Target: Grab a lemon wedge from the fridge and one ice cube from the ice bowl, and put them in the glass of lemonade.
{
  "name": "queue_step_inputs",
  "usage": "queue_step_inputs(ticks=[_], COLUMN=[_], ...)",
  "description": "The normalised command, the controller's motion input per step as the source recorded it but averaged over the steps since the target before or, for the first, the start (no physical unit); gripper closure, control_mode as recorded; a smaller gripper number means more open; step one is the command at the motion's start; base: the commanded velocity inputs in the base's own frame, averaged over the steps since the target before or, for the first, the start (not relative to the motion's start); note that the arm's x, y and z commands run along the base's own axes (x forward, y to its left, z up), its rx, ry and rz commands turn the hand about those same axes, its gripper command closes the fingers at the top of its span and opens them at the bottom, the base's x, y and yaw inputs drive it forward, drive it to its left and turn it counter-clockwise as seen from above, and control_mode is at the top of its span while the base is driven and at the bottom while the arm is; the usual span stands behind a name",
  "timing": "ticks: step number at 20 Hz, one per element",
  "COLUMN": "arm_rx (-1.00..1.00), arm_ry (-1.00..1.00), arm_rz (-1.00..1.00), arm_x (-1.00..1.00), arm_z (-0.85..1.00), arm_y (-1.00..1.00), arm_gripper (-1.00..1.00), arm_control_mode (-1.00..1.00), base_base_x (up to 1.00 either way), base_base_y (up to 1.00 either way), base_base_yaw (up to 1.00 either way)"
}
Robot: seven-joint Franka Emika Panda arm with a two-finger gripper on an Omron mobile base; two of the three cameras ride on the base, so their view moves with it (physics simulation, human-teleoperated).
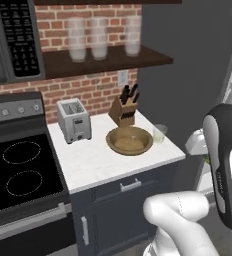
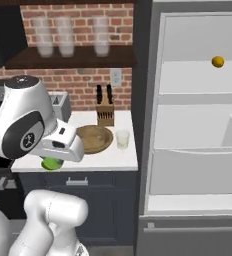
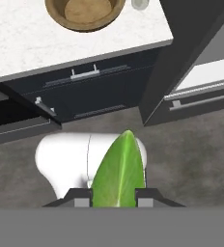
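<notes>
My gripper [image 3: 114,198] is shut on the lemon wedge [image 3: 119,169], a yellow-green sliver standing up between the two fingertips. From the right base the wedge [image 2: 51,163] peeks out under the hand, in front of the counter's edge and level with it. The brown wooden ice bowl [image 1: 129,140] [image 2: 94,138] [image 3: 85,12] sits on the white counter. Just to its right stands the small glass of lemonade [image 1: 159,133] [image 2: 122,139]. The fridge [image 2: 198,125] stands open on the right, showing pale shelves. I cannot make out the ice cube in the bowl.
A toaster [image 1: 74,120] and knife block [image 1: 123,111] stand behind the bowl, with the stove [image 1: 18,170] to the left. Tall frosted glasses [image 1: 99,38] line the wall shelf. A small orange fruit [image 2: 217,61] lies on an upper fridge shelf. Dark drawers [image 3: 94,77] sit below the counter.
</notes>
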Motion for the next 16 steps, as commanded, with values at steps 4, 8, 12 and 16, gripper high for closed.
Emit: queue_step_inputs(ticks=[4, 8, 12, 16], arm_rx=[0.0, 0.0, 0.0, 0.0], arm_ry=[0.0, 0.0, 0.0, 0.0], arm_rz=[0.0, 0.0, 0.0, 0.0], arm_x=[0.0, 0.0, 0.0, 0.0], arm_z=[0.0, 0.0, 0.0, 0.0], arm_y=[0.0, 0.0, 0.0, 0.0], arm_gripper=[1.0, 1.0, 1.0, 1.0], arm_control_mode=[1.0, 1.0, 1.0, 1.0], base_base_x=[0.44, 0.54, 0.29, 0.2], base_base_y=[0.08, 0.08, 0.01, 0.37], base_base_yaw=[-0.23, -0.21, -0.15, -0.21])
